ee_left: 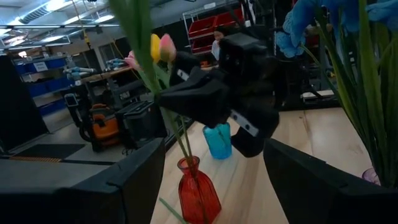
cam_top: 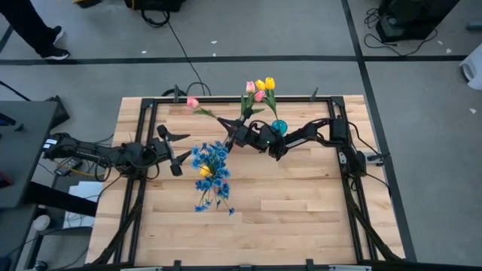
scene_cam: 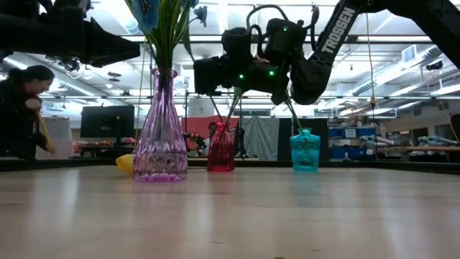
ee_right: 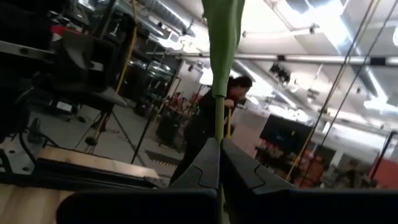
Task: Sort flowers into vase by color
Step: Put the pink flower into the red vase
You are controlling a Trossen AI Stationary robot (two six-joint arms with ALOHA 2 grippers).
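A wooden table [cam_top: 301, 203] is seen from above, with a dark robot arm reaching in from each side.

The right gripper [cam_top: 228, 125] is up above the table near its far edge, just beside the red vase [scene_cam: 221, 149]. Its two fingers are closed tight on the thin green stem of a pink tulip [cam_top: 193, 102]; in the right wrist view the stem [ee_right: 219, 118] rises straight up from between the pinched fingertips. From above, this tulip slants away from the gripper toward the table's far left, its pink head near the edge.

Three glass vases stand on the table. In the level view the purple vase [scene_cam: 159, 137] is nearest the camera and holds green stems topped with blue blossoms [cam_top: 211, 162]. The red vase stands farther back, with stems rising from its neck. The teal vase [scene_cam: 305, 150] stands beside it, also with a stem in it. From above, a cluster of pink and yellow tulips [cam_top: 260, 88] shows near the far edge.

A yellow tulip [cam_top: 205, 172] lies on the table just beside the purple vase, in among the blue blossoms as seen from above.

The left gripper [cam_top: 178, 148] waits at the left side of the table, near the purple vase. Its fingers are spread wide apart and hold nothing.

A person [scene_cam: 21, 108] stands in the room beyond the table.
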